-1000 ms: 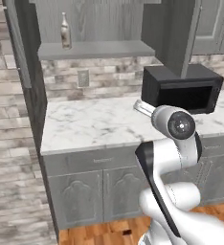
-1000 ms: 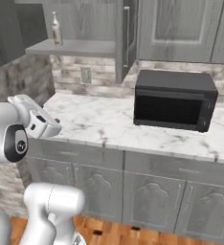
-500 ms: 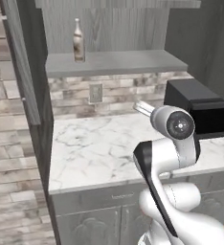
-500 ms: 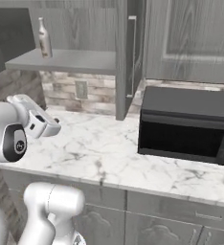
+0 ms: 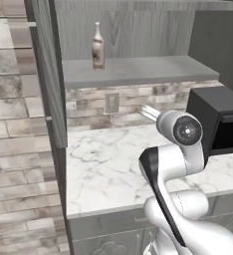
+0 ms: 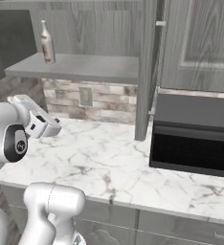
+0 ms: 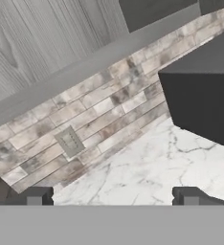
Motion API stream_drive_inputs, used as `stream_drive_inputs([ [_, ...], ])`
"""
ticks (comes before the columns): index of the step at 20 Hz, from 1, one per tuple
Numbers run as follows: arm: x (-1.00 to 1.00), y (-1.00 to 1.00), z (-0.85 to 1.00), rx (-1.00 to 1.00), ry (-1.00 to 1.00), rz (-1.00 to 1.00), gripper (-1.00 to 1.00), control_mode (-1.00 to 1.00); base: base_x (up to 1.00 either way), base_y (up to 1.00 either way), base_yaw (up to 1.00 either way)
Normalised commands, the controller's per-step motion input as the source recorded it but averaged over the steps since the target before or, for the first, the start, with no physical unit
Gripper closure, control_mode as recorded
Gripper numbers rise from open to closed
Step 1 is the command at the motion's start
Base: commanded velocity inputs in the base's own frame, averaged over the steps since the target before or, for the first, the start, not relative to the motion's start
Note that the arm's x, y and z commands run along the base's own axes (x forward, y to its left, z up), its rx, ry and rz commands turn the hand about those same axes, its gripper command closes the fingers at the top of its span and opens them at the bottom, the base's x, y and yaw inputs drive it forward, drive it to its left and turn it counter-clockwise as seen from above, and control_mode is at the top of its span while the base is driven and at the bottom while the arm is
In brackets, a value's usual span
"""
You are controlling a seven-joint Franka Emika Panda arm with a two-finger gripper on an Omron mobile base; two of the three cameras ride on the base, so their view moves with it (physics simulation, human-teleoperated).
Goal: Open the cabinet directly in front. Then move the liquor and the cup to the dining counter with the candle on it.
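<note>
Overhead, the cabinet [image 5: 138, 35] stands open above the gripper [image 7: 113, 196], its doors swung out to either side. The gripper hangs over the marble counter [image 6: 109, 162] with its two dark fingertips [image 7: 35, 196] well apart and nothing between them, pointing at the brick backsplash [image 7: 109, 110] and its wall outlet [image 7: 69, 141]. Up on the cabinet's grey shelf [image 6: 80, 67], higher than the gripper and off to its left, the liquor [image 5: 98, 46] stands upright. A black microwave [image 6: 195, 134] sits on the counter to the gripper's right.
</note>
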Motion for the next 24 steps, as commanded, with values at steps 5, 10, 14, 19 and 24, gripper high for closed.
stream_drive_inputs([
  [5,0.0,0.0,0.0,0.0,0.0,0.0,-1.0,1.0,0.74,0.2,-0.03],
  [10,0.0,0.0,0.0,0.0,0.0,0.0,-1.0,1.0,0.98,0.05,-0.04],
  [14,0.0,0.0,0.0,0.0,0.0,0.0,-1.0,1.0,1.0,0.11,-0.04],
  [19,0.78,0.32,0.32,-0.01,0.38,0.0,-1.0,-1.0,0.0,0.0,0.0],
  [24,0.28,0.51,0.43,-0.05,0.35,0.08,-1.0,-1.0,0.0,0.0,0.0],
])
